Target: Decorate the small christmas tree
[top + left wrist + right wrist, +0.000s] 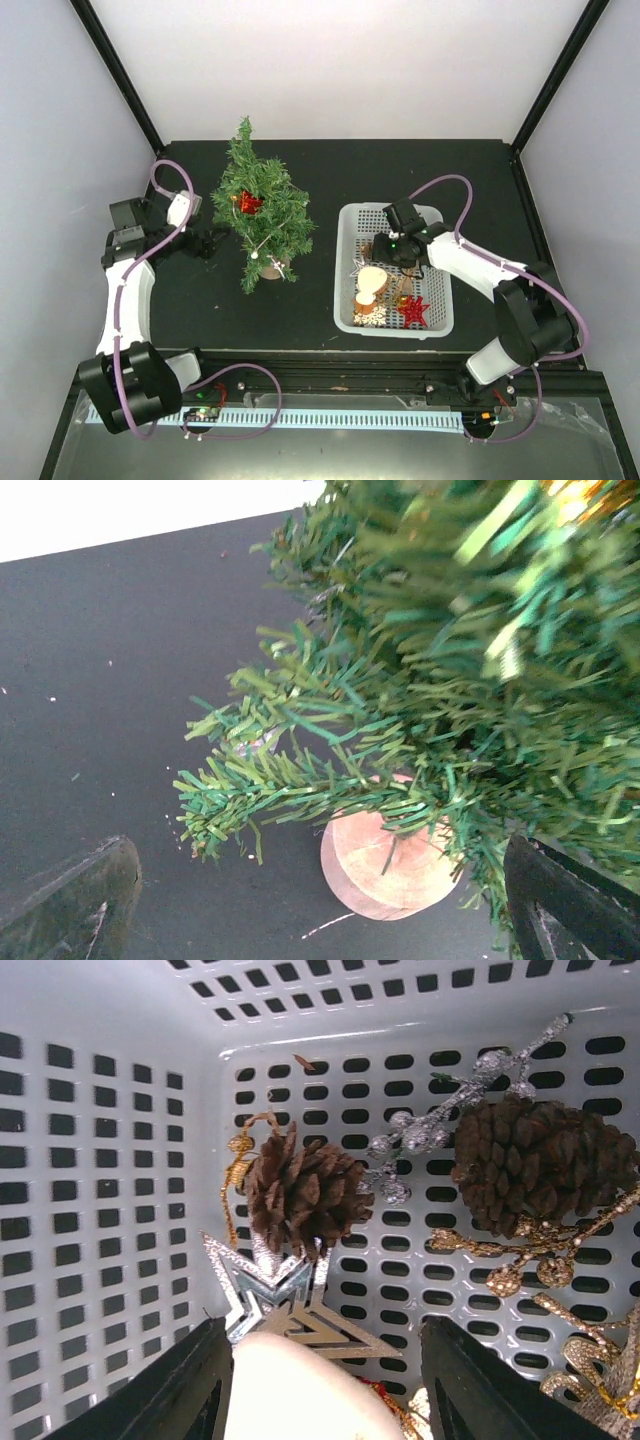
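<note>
The tree [262, 215] stands toward the desk's [400, 170] far left, just ahead of my left gripper [207, 243], jaws wide; right gripper [322, 1340] straddles a pale disc [300, 1400], grip unclear.

Christmas tree [470, 680] close before left jaws

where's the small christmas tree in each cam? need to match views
Top external: small christmas tree left of centre on the black table, left of the white basket.
Left wrist: close up, its branches fill the upper right.
Right wrist: not in it; only the basket's inside shows.
Shared landmark: the tree's round wooden base, seen in top external and left wrist only.
</note>
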### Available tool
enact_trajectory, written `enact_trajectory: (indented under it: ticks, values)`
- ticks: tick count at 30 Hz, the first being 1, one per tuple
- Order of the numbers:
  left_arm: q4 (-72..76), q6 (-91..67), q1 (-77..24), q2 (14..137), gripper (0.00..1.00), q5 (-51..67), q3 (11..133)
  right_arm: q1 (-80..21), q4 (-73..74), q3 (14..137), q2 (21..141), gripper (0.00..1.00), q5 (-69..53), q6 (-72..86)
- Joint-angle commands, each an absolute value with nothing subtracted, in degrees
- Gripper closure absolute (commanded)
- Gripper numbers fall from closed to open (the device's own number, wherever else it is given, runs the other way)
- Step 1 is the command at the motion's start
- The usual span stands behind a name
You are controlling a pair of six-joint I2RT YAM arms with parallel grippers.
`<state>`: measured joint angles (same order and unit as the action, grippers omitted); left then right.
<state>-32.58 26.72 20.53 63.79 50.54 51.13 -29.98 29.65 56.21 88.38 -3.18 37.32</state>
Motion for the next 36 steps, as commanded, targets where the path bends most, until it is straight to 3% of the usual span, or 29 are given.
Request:
enact_trajectory:
  ticks: [1,22,36]
  values:
    - [-28.51,26.29,19.33,66.45,0.01,47.33,49.25,-27.81,24.36,53.94,87.97,0.47,-7.78,37.25]
    - [-14.98,23.65,13.52,84.60,0.01,43.00,58.66,-27.77,22.53,51.98,85.81,0.48,-9.84,38.32]
    - [-14.45,20.90,11.40,96.64,0.01,43.44,71.50,-27.77,23.12,53.44,85.96,0.48,-9.67,38.87]
